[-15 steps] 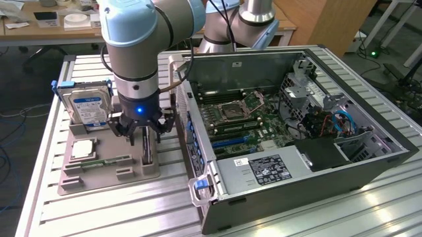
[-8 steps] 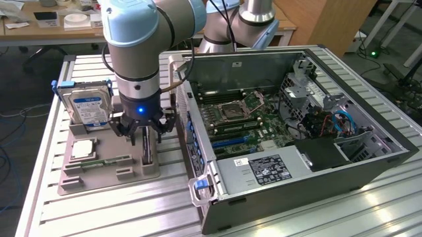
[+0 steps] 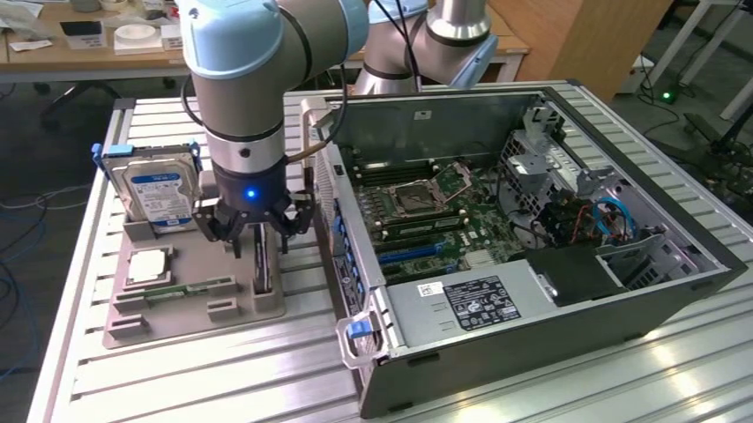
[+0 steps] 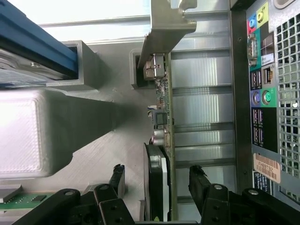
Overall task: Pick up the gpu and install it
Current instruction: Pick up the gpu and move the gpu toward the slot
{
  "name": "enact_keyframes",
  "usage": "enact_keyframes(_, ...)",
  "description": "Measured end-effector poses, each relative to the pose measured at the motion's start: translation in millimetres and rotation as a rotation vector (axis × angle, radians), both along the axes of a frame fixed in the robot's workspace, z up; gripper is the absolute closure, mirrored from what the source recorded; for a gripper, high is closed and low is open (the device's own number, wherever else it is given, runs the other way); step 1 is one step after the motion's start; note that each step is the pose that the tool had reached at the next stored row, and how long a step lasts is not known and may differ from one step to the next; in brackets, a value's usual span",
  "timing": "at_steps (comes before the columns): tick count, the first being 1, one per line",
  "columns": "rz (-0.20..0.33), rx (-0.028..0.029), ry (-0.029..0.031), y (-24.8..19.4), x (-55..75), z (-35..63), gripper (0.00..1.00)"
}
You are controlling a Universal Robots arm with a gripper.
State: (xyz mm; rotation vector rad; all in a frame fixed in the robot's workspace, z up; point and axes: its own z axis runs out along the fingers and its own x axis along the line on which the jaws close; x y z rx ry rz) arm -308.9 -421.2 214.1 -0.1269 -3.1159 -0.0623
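The gpu [image 3: 261, 264] stands on edge in a slot of the grey holder tray [image 3: 189, 322], its green board and black cooler seen edge-on. My gripper [image 3: 261, 241] hangs straight above it, open, with one finger on each side of the card. In the wrist view the gpu [image 4: 161, 187] runs between the two black fingers [image 4: 199, 183], with a gap on both sides. Its silver end bracket [image 4: 161, 33] sits at the far end.
The tray also holds an upright hard drive [image 3: 159, 194] with a blue-white label, a processor [image 3: 147, 264] and a memory stick [image 3: 182, 289]. The open computer case [image 3: 530, 229] lies at the exterior view's right, its rear port panel [image 4: 267, 93] close beside the card.
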Motion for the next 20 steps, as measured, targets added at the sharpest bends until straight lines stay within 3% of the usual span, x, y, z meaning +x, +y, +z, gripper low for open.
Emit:
enact_keyframes(10, 0.0, 0.0, 0.0001, 0.0, 0.0, 0.1, 0.35)
enact_keyframes(13, 0.0, 0.0, 0.0, 0.0, 0.0, 0.0, 0.48)
enact_keyframes(20, 0.0, 0.0, 0.0, 0.0, 0.0, 0.0, 0.63)
